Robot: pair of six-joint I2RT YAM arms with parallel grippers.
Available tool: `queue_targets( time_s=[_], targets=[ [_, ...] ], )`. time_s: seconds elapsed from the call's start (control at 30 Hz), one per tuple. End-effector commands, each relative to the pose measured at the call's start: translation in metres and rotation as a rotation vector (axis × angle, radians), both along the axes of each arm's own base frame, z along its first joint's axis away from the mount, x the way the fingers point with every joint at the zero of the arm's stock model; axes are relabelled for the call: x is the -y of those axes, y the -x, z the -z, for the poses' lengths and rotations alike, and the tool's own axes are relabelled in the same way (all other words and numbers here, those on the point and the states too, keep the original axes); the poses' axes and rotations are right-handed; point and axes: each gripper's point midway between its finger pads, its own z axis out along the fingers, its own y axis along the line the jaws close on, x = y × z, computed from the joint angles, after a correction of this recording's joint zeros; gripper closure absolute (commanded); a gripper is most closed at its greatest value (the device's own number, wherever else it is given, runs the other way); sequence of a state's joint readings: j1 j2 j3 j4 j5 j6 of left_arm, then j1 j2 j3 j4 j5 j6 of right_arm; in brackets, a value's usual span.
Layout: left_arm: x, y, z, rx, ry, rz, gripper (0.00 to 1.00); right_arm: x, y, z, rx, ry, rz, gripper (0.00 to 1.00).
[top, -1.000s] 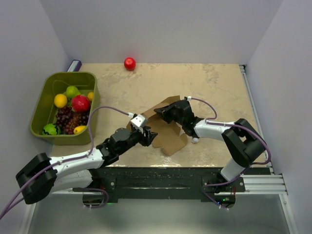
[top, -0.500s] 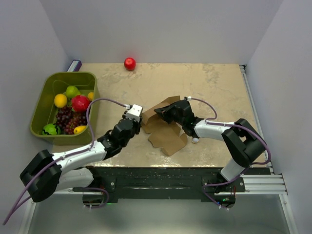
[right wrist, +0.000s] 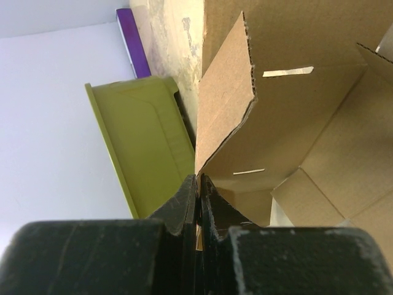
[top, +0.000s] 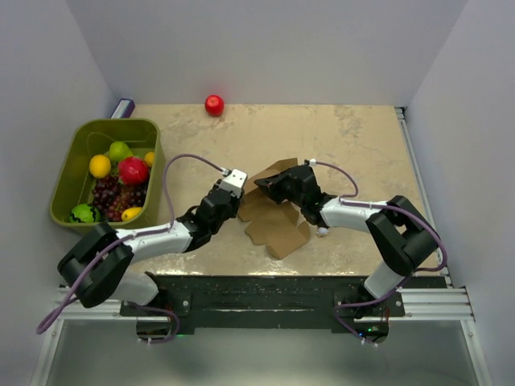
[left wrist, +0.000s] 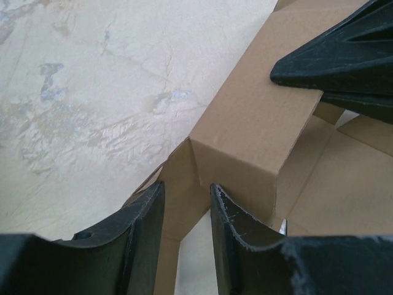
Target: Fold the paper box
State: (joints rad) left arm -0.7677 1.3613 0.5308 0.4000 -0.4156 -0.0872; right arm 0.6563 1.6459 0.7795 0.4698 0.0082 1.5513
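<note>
— Marbled counter (top: pixel 354 137); where's the paper box (top: pixel 278 229)?
— Just right of the green bin (top: pixel 72 137), partly folded, with several walls and flaps up.
— Who has it?
— The right gripper (right wrist: pixel 198 181) is pinched tight on one flap. The left gripper (left wrist: pixel 187 186), nearer the bin, stands parted astride the box's bin-side corner, clamping nothing.
— And the bin?
— Fruit (top: pixel 133 170) only.
</note>
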Motion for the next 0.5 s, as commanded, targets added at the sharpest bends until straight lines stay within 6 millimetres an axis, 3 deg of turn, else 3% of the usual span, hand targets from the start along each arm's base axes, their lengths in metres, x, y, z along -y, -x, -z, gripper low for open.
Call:
queue_targets(
  time_s=[0.0,0.33,0.47],
  targets=[
    [0.026,-0.024,-0.037,0.106,0.08,0.033,0.6,-0.001,0.002,-0.015,0.037,-0.021,-0.006,0.96],
    [0.045,-0.033,-0.028,0.098,0.188,0.026,0.6,-0.001,0.004,-0.016,0.04,-0.021,-0.009,0.96],
    [0.037,-0.029,-0.028,0.085,0.205,-0.003,0.57,0.002,0.003,-0.016,0.043,-0.016,0.002,0.96]
  ],
)
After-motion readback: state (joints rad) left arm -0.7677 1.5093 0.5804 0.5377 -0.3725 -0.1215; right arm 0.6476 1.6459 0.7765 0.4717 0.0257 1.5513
